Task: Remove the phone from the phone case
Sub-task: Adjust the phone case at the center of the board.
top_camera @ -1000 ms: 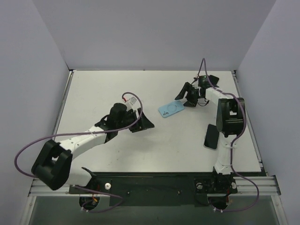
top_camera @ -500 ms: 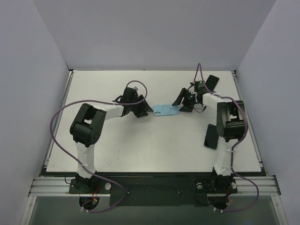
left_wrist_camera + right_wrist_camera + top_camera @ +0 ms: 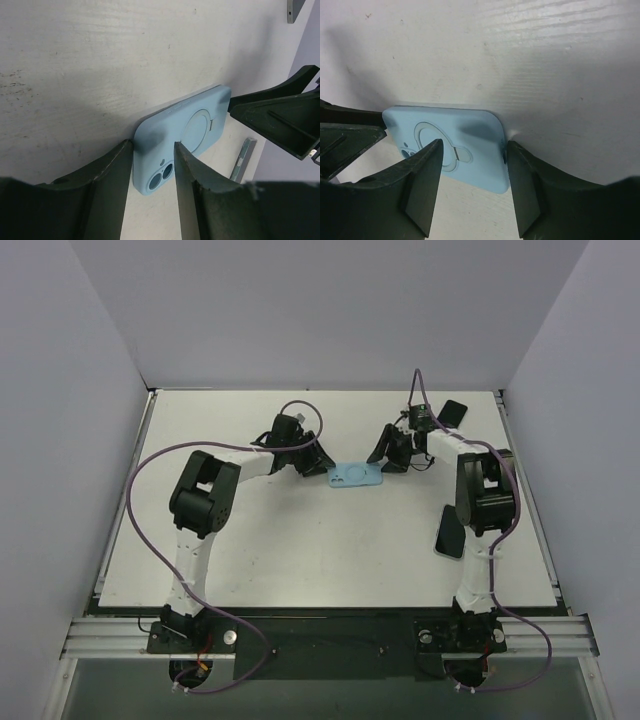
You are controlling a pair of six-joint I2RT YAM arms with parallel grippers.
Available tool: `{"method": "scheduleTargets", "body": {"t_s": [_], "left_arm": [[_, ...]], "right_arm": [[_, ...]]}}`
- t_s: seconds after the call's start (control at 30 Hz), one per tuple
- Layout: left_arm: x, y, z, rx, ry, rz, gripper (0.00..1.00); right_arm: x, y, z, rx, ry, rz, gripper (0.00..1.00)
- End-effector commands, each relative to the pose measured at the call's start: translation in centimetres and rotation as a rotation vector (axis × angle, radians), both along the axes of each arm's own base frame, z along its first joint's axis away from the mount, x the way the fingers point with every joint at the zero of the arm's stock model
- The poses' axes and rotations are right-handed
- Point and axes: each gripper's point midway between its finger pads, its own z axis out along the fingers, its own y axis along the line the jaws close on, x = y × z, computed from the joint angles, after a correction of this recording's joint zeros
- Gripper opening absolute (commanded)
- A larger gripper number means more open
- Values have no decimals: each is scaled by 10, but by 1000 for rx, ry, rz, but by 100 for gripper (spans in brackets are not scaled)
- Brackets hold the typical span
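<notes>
On the table (image 3: 300,560), case (image 3: 356,476) is laid back-up, far of centre. Its ends are straddled by left end effector (image 3: 152,147) and right end effector (image 3: 474,147), jaws part-closed; firm grip cannot be told. With an uneven squeeze, case could be skidded or flipped, phone kept inside.

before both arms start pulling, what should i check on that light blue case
1. Light blue silicone phone case lies flat, back up, on the white table: ok.
2. Left gripper straddles its camera end: ok.
3. Right gripper sits at the opposite end: ok.
4. Jaws actually pinching the case: cannot tell.
5. Phone inside the case: cannot tell, front hidden.
6. Dark flat phone lies apart from the case: ok.
</notes>
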Motion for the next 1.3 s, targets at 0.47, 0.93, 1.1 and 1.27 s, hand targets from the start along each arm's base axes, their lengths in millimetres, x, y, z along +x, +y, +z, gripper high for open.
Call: {"method": "scheduleTargets", "body": {"t_s": [0.47, 0.93, 1.1, 1.27], "left_arm": [[32, -17, 79, -101, -209, -47, 40], [-2, 7, 151, -235, -371, -100, 4], [-18, 8, 164, -268, -381, -121, 0], [-25, 3, 168, -274, -320, -102, 0]], "right_arm": [[16, 40, 64, -28, -191, 135, 43], [-44, 80, 145, 336, -617, 79, 22], [-44, 61, 133, 309, -508, -34, 46], [-78, 52, 105, 80, -481, 145, 60]]}}
